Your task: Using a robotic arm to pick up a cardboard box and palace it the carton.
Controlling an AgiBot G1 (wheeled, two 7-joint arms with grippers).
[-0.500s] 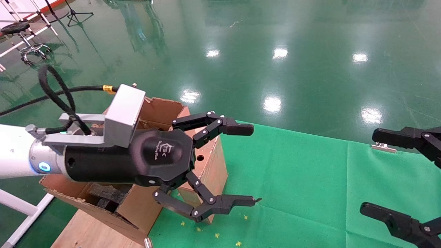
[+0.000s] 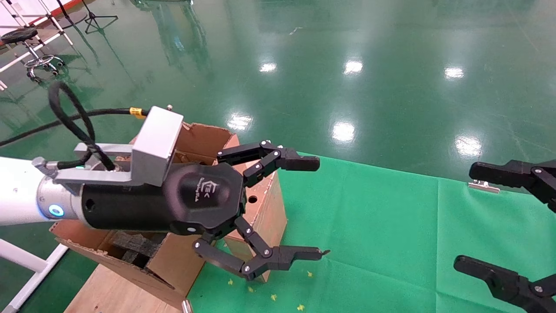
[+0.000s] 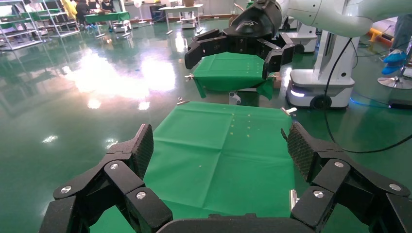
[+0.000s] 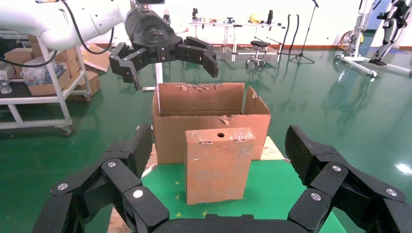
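Note:
The cardboard box [image 2: 266, 208] is a small reddish-brown block with a round hole near its top. It stands upright on the green cloth [image 2: 391, 226], against the carton [image 2: 200, 135], and shows in the right wrist view [image 4: 218, 167]. The carton [image 4: 209, 116] is large, with torn flaps and black foam [image 2: 134, 247] inside. My left gripper [image 2: 319, 207] on the white arm [image 2: 17, 191] hovers open and empty over the box and carton; its own view shows only cloth [image 3: 209, 160] between its fingers [image 3: 141, 148]. My right gripper [image 2: 468, 216] is open and empty at the cloth's right side, facing the box.
A wooden board [image 2: 108, 287] lies under the carton. A metal clip [image 2: 483, 187] holds the cloth's far edge. A stool [image 2: 19, 35] and stands are far back left on the green floor. A white cart [image 4: 43, 92] with boxes stands behind the left arm.

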